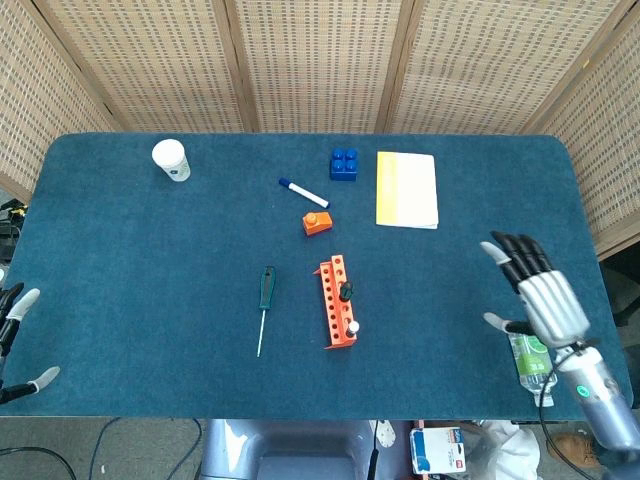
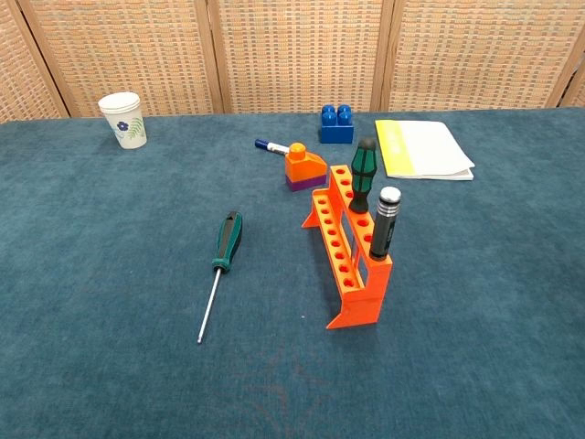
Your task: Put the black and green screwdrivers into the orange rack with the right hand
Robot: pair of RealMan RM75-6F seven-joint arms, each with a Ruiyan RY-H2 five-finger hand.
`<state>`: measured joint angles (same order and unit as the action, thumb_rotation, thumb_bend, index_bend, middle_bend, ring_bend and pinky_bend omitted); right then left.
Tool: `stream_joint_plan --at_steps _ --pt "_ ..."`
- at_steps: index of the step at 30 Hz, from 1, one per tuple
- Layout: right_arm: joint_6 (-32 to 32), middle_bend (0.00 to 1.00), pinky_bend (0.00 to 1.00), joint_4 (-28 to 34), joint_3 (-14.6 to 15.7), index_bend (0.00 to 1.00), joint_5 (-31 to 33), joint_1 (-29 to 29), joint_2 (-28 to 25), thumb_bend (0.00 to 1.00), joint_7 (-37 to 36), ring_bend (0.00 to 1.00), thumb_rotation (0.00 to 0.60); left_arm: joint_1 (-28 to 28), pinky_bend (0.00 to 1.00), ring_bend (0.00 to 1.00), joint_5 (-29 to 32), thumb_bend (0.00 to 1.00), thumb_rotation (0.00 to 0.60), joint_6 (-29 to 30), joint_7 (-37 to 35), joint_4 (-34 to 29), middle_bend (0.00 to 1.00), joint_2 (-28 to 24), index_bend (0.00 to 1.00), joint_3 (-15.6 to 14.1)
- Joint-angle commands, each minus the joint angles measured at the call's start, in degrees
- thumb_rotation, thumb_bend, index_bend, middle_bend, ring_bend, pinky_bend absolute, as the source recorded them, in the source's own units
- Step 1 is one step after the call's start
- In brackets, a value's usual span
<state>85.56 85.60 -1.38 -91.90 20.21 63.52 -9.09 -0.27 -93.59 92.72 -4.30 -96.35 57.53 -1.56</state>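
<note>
The orange rack [image 2: 348, 259] [image 1: 334, 314] stands mid-table. A green-handled screwdriver [image 2: 363, 174] [image 1: 346, 291] stands upright in it. A black driver with a silver cap [image 2: 385, 222] [image 1: 353, 327] stands in its near end. Another black and green screwdriver [image 2: 222, 257] [image 1: 265, 301] lies flat on the cloth left of the rack. My right hand [image 1: 537, 294] hovers far right near the table edge, fingers spread, holding nothing. My left hand [image 1: 12, 345] shows only fingertips at the left edge, spread apart. Neither hand appears in the chest view.
A paper cup [image 2: 122, 119] stands at the back left. A blue marker [image 2: 269, 144], an orange block [image 2: 304, 168], a blue brick [image 2: 336, 124] and a yellow-edged notepad [image 2: 421, 148] lie behind the rack. A clear bottle with a green label [image 1: 531, 352] sits under my right hand.
</note>
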Motion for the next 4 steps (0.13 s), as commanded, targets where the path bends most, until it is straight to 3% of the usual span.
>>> stream_joint_plan --at_steps 1,4 --pt "10.98 0.0 0.0 0.16 2.39 0.0 -0.03 -9.85 -0.5 0.0 9.1 0.0 0.6 0.78 0.0 0.0 -1.38 0.0 0.6 1.66 -1.88 2.23 0.0 0.78 0.0 -0.38" --pt "13.35 0.0 0.0 -0.01 2.66 0.0 -1.02 -11.83 0.2 0.0 11.17 0.0 0.6 1.04 0.0 0.0 -2.89 0.0 0.6 2.75 -2.38 3.17 0.0 1.07 0.0 -0.67"
